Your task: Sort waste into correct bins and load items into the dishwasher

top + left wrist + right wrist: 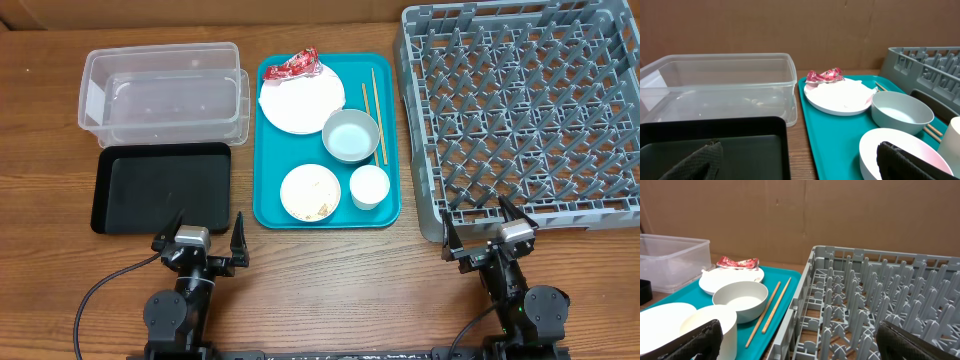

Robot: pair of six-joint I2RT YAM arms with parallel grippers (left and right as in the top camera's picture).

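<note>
On the teal tray (264, 205) lie a red wrapper (292, 66), a large white plate (302, 100) with what looks like a napkin on it, a pale bowl (351, 135), a small cup (369, 186), a small bowl with food bits (311, 192) and two chopsticks (370, 105). The clear tub (165, 95) and black tray (160, 187) stand to the left, the grey rack (520, 110) to the right. My left gripper (205, 228) is open and empty, near the black tray's front edge. My right gripper (480, 222) is open and empty at the rack's front edge.
The left wrist view shows the black tray (740, 145), tub (720, 85), wrapper (825, 75) and bowl (901, 112). The right wrist view shows the cup (710, 327), chopsticks (772, 305) and rack (880, 305). Brown cardboard closes off the back.
</note>
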